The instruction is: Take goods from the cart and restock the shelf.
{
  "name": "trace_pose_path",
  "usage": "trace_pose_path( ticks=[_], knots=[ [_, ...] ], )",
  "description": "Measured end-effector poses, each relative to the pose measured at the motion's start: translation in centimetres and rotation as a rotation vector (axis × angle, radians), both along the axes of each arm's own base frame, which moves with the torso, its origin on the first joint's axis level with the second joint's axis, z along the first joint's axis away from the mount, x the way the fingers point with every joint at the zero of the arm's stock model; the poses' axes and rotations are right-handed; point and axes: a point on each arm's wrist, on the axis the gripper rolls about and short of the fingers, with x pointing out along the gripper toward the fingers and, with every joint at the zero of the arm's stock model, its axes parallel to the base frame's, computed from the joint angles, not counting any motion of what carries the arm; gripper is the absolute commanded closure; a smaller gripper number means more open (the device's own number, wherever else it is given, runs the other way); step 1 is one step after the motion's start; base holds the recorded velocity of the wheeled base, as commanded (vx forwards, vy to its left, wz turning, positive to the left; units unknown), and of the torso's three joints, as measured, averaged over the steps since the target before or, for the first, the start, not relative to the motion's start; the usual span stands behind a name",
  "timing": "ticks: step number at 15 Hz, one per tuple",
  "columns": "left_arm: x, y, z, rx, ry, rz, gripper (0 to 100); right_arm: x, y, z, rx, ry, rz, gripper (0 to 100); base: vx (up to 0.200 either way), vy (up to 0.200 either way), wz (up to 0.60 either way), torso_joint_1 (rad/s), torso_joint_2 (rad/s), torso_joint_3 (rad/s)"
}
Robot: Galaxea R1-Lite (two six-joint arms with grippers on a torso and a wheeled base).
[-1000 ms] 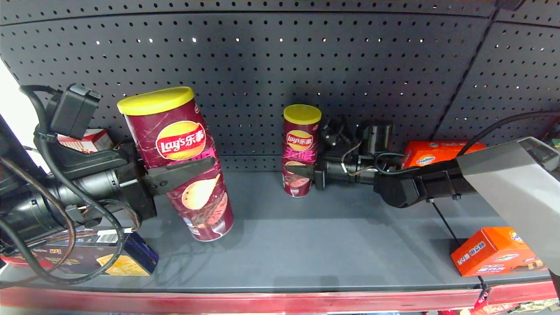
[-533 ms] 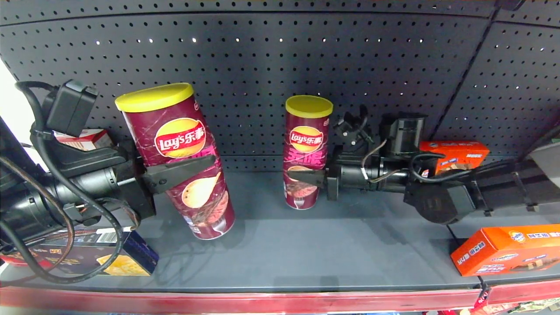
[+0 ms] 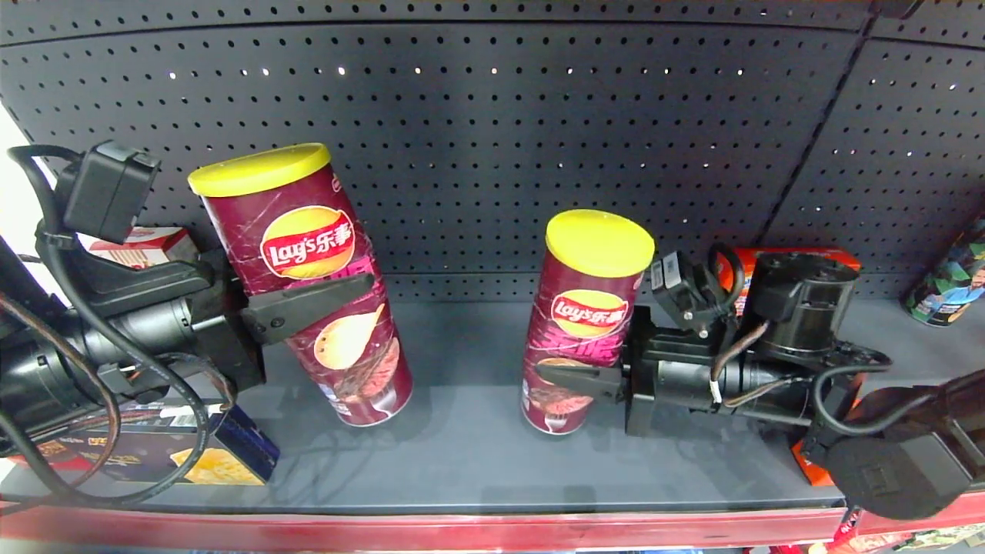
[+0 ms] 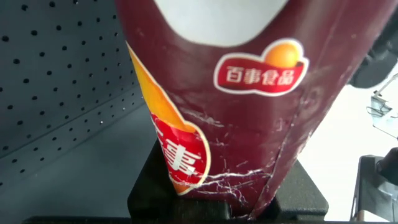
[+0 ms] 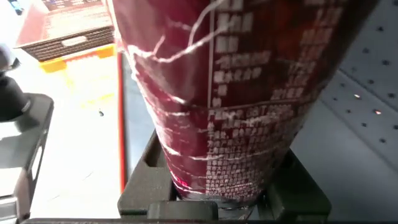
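Head view, item one: right chip can (image 3: pixel 586 323), yellow lid, tilted, well forward of the pegboard (image 3: pixel 492 115), base low over the shelf deck (image 3: pixel 462 454); contact with the deck cannot be told. Handling, as judged: bring it upright, seat the base flat, only then release. Holder: right gripper (image 3: pixel 565 365), fingers pressed on the can's lower half. Item two: left chip can (image 3: pixel 304 277), likewise tilted, toward the pegboard's left end, pinched mid-body by left gripper (image 3: pixel 338 296). Adjacent: dark blue box (image 3: pixel 223 462), farther forward of the pegboard.
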Motion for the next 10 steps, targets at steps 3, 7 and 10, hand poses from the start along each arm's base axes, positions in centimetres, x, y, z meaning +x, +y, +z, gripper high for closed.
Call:
trace_pose_path(
  ticks=[3, 7, 10],
  knots=[
    [0.0, 0.1, 0.0, 0.000, -0.002, 0.002, 100, -0.6, 0.2, -1.7, -0.028, 0.036, 0.017, 100, 0.000, 0.000, 0.00, 0.000, 0.00, 0.000],
    [-0.1, 0.1, 0.0, 0.000, -0.002, 0.004, 100, 0.0, 1.2, -2.9, -0.017, 0.023, 0.035, 100, 0.000, 0.000, 0.00, 0.000, 0.00, 0.000],
    [-0.2, 0.2, -0.4, 0.003, 0.014, 0.006, 100, 0.3, 1.5, -3.8, -0.029, 0.043, 0.043, 100, 0.000, 0.000, 0.00, 0.000, 0.00, 0.000]
  ],
)
